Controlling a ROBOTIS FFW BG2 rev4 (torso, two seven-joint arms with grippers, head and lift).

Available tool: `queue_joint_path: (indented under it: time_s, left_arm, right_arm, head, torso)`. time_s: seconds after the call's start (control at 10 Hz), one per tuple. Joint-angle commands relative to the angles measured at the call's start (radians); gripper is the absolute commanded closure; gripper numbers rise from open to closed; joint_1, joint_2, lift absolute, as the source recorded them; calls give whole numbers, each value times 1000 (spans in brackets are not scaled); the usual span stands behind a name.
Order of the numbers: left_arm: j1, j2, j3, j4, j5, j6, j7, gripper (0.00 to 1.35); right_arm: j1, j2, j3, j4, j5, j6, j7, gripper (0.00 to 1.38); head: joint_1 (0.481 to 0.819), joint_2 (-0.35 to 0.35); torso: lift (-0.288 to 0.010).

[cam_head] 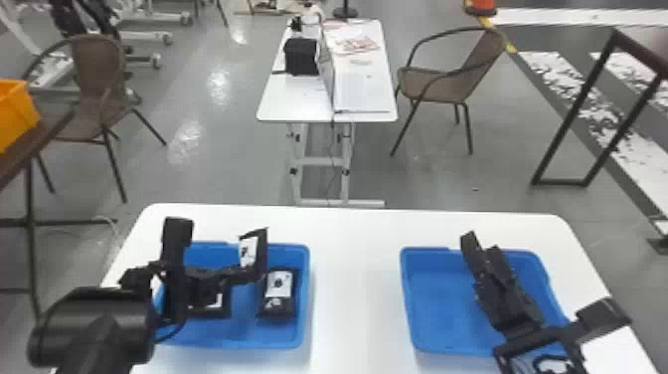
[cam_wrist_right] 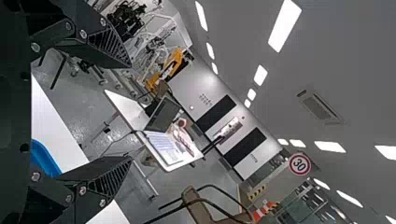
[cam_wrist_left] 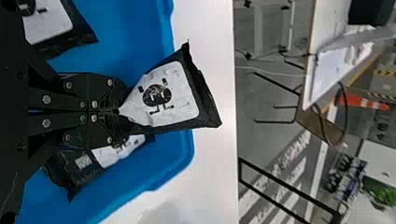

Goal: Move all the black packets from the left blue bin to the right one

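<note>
The left gripper (cam_head: pixel 242 273) is above the left blue bin (cam_head: pixel 248 344), its jaws pinching a black packet (cam_head: pixel 255 252) by one end. The packet's pale label is turned partly toward the head camera, and its free end sticks out past the tips. In the left wrist view the jaws are pressed in on either side of the packet's narrowed end.

Two more packets lie in the left bin: one (cam_head: pixel 279 293) toward the right wall, label up, and another (cam_head: pixel 216 307) farther left, partly hidden under the gripper.

The right gripper (cam_head: pixel 482 244) is over the right blue bin (cam_head: pixel 432 308), toward its right side. Its jaws are spread wide with a gap between them, seen in the right wrist view.

Both bins sit on the white counter (cam_head: pixel 355 288), well apart, one left and one right. Beyond it, a second white table (cam_head: pixel 293 107) carries a black box (cam_head: pixel 301 55) on its left, with brown chairs (cam_head: pixel 440 84) to either side.
</note>
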Motion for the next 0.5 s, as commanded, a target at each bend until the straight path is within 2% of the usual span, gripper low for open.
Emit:
queue_joint_path:
  time_s: [0.0,0.1,0.2,0.4]
  left_arm:
    - [84,-15,-19,-195,-8,-8,-48,1154]
    - [103,-23,-52,-284,-51,3,-88,1154]
    - [102,-30,-98,-313,-83,3,-123,1154]
    - [54,-37,-223,-301,-111,-9,-149,1154]
  right_arm:
    - [1,-1,2,-14,0,22,10,348]
    - [1,-3,3,-34,6,39,19,349]
    - [-9,-3,8,-57,46,40,27,349]
    - [-72,-19,36,-70,123,91,69,349]
  head:
    - [695,-20]
    - [695,-29]
    - [695,-45]
    - [695,-83]
  torso:
    - [0]
    - [0]
    - [0]
    - [0]
